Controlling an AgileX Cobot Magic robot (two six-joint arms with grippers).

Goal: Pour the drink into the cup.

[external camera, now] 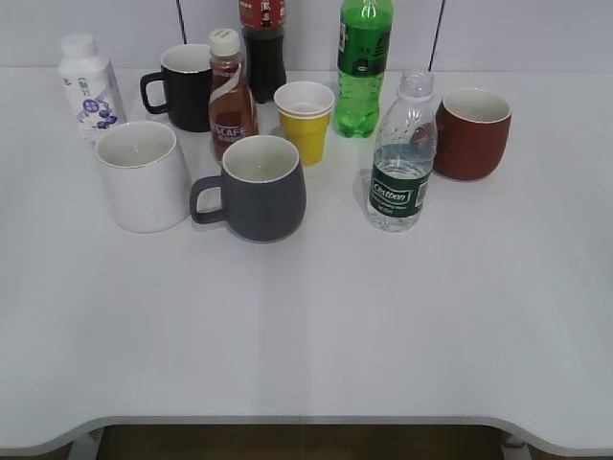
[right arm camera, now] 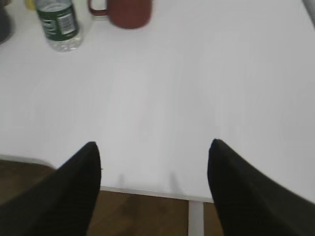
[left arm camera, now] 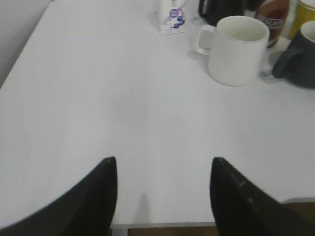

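White mug (external camera: 142,175) seen at left of table (external camera: 306,326), wide, thin dark rim line, empty inside. Coffee bottle (external camera: 231,94) behind it, "SCAFE" read on label. Water bottle (external camera: 403,158) right of centre, uncapped, ribbed, dark green label with white lettering. Left gripper (left arm camera: 162,196) spread, nothing held. Right gripper (right arm camera: 153,189) spread, nothing held.

A white table (external camera: 306,326) with a curved front edge fills most of the scene under even light. Behind it stands a pale panelled wall (external camera: 536,34); below the edge, brown floor (right arm camera: 147,216) shows.
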